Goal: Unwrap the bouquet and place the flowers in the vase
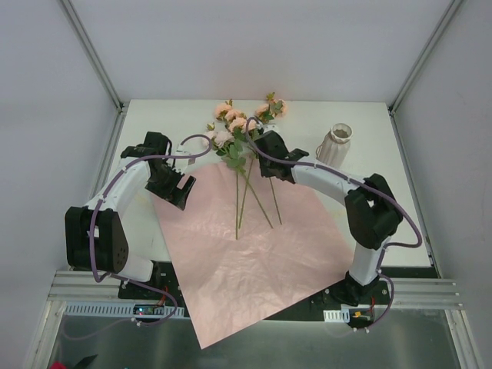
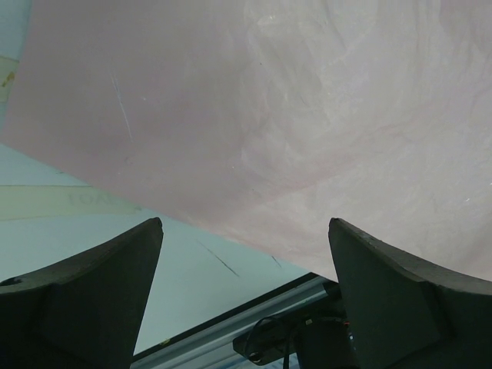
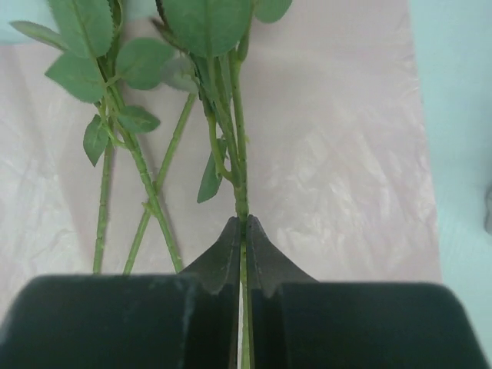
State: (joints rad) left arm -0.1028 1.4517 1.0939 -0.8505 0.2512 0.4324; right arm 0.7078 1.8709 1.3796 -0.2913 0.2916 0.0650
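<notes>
1. The big pale pink paper sheet [image 1: 254, 261] is spread flat under the left gripper [image 2: 246, 231] and the right gripper [image 3: 244, 231], so the unwrapping looks done to me.
2. The flowers [image 1: 240, 127], thin-stemmed peach and pale pink roses with green leaves, lie on that sheet. The blooms are just ahead of the right gripper and the bare stem ends trail back behind it toward the arm bases.
3. The small off-white ribbed vase [image 1: 334, 144] stands upright, off the paper and near the right gripper's right side. The left gripper is well apart from it, so this is the right arm's job. My guess is lift, tip the stem upright, swing right.
4. The left gripper is spread wide and holds nothing, hovering over the paper's left edge.
5. The right gripper is pinched tight on one thin green stem [image 3: 238, 169], which runs straight on ahead from its fingertips.
6. No brands or labels anywhere. The marks on the tabletop [image 2: 61, 231] by the left gripper are too faint to read.
</notes>
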